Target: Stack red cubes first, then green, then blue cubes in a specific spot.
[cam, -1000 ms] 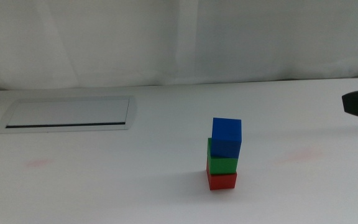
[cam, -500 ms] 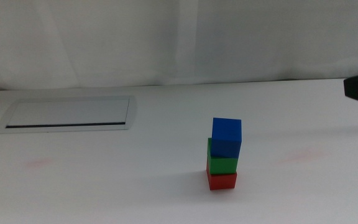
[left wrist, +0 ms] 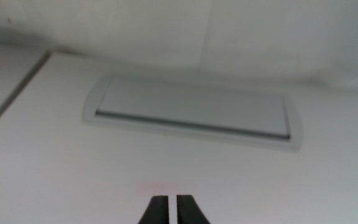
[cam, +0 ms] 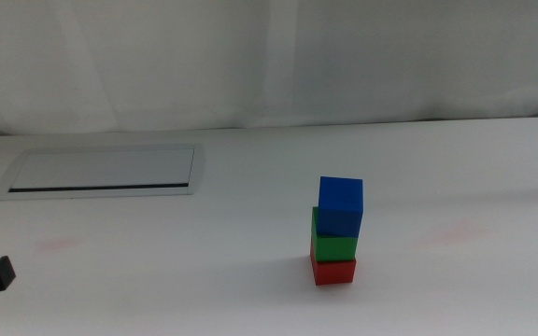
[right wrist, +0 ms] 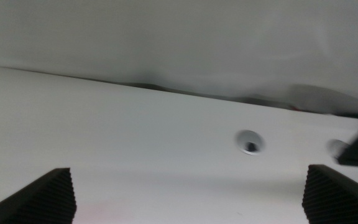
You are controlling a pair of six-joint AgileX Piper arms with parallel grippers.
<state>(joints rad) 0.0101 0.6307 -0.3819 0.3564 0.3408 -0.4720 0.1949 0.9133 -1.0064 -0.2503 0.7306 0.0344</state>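
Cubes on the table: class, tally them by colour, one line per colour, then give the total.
Red cube: 1
Green cube: 1
Blue cube: 1
Total: 3 cubes, standing in one stack with red at the bottom, green in the middle and blue on top.

This looks like a robot test bench in a lab: a plain white table [cam: 204,280] with a white curtain [cam: 250,56] hung behind it, a grey-framed plate [cam: 101,171] set flush into the top, and a small round hole [right wrist: 250,142] drilled through it.
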